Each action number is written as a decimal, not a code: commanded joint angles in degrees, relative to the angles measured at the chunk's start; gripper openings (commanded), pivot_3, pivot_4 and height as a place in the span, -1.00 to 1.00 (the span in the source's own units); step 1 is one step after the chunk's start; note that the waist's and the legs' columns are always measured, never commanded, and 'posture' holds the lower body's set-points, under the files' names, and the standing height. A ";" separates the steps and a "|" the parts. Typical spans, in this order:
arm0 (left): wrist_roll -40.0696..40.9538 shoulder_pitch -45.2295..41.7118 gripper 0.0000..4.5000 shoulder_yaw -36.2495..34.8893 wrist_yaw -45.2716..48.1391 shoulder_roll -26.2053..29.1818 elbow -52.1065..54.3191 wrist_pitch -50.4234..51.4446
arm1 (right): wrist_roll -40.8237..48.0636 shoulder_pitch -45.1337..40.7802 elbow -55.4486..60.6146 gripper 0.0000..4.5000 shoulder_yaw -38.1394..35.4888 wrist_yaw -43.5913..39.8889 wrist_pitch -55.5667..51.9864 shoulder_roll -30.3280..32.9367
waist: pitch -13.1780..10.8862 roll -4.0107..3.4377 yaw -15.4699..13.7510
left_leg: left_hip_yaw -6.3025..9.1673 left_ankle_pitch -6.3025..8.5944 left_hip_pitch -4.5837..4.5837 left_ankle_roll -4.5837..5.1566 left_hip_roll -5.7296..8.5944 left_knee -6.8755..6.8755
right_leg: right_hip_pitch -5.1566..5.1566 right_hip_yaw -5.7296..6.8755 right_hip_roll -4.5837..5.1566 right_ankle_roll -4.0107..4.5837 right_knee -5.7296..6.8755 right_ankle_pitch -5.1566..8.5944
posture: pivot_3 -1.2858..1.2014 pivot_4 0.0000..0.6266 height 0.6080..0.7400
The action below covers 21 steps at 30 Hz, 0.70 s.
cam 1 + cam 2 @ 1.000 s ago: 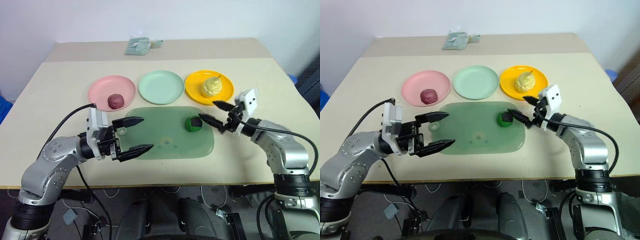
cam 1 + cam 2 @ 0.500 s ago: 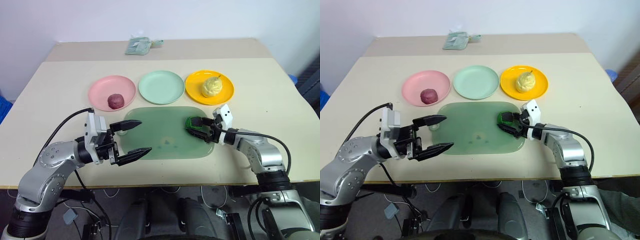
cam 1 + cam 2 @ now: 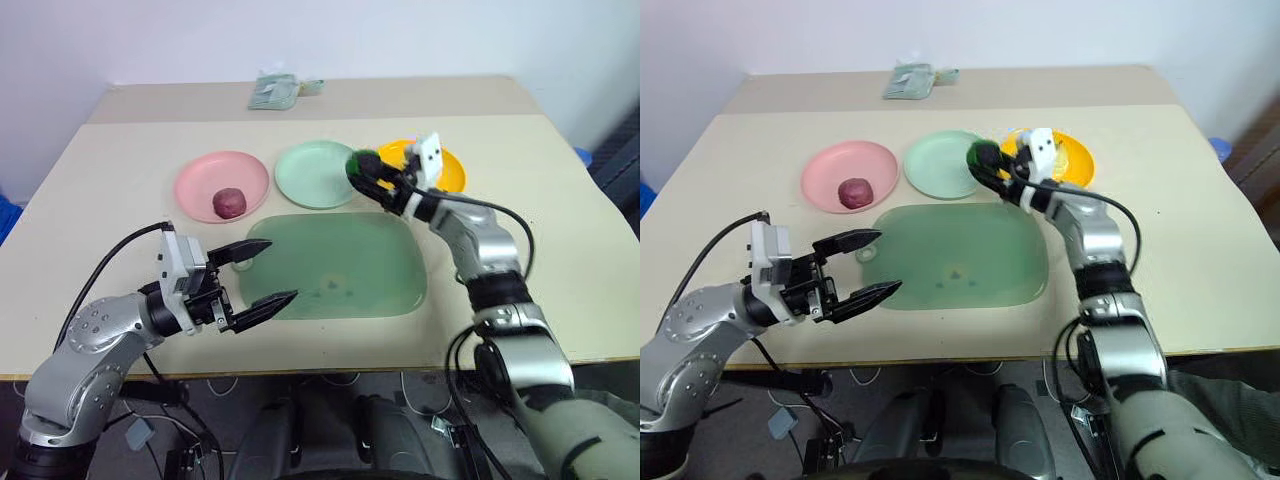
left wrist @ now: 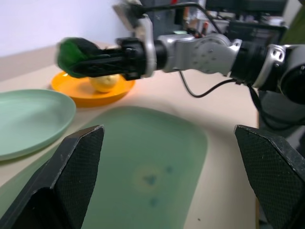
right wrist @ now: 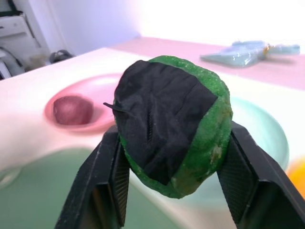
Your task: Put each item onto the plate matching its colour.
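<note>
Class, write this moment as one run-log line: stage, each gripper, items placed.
stage: carrying to mint green plate | right gripper: shut on green chunk | left gripper: open | placed: purple lump, yellow item

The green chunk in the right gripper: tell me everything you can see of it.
The green chunk is a rounded lump with a bright green, slightly grainy surface and a large black patch with a cloth-like weave across the face toward the wrist camera. It looks like a toy food. The right gripper is shut on it, one black finger pressing each side. It is held in the air, off the table, over the near right rim of the mint green plate.
</note>
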State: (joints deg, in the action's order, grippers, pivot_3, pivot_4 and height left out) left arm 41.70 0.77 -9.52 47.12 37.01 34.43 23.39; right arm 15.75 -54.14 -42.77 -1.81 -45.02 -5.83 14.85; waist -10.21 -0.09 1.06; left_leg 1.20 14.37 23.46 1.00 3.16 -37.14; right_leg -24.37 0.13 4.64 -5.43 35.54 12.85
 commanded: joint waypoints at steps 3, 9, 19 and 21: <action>-0.28 1.85 1.00 -2.16 -3.58 -0.40 3.91 -0.52 | -3.87 -11.43 -20.81 -0.10 -1.90 6.32 12.30 -5.43 | -0.01 -0.01 0.00 | 0.00 -0.02 0.00 -0.04 0.00 0.05 | -0.05 0.00 0.00 0.01 0.03 0.00 | 0.03 -0.52 1.00; -1.94 4.86 1.00 -3.84 -9.71 -0.92 6.47 0.07 | -5.50 -16.28 -27.45 0.98 -3.85 10.23 18.61 -7.33 | -0.01 -0.02 0.01 | 0.01 -0.02 0.01 -0.06 0.01 0.08 | -0.07 0.00 0.01 0.04 0.02 0.01 | 0.03 -0.52 1.00; -13.12 4.13 1.00 -0.77 -20.60 -2.85 5.00 0.72 | -1.09 5.10 6.78 0.98 -3.39 -3.01 9.54 0.66 | 0.01 0.02 -0.71 | 0.07 -0.05 -0.01 -0.09 0.02 0.05 | -0.04 0.04 0.00 -0.02 0.15 -0.04 | 0.03 -0.52 1.00; -14.27 4.02 1.00 -0.14 -20.55 -2.95 4.42 0.41 | -0.11 14.40 21.11 0.98 -2.17 -3.96 3.34 3.88 | 0.01 0.01 -0.88 | 0.10 -0.02 0.00 -0.05 0.03 0.06 | 0.00 0.05 0.02 -0.04 0.10 -0.05 | 0.03 -0.52 1.00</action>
State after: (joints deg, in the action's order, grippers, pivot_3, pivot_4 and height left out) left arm 28.88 5.03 -9.77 26.99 34.04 38.21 24.79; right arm 13.87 -42.46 -32.32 -4.60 -47.75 1.85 17.11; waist -10.20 -0.08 0.18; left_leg 1.29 14.36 23.48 0.97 3.19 -37.08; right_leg -24.37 0.18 4.67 -5.48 35.62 12.80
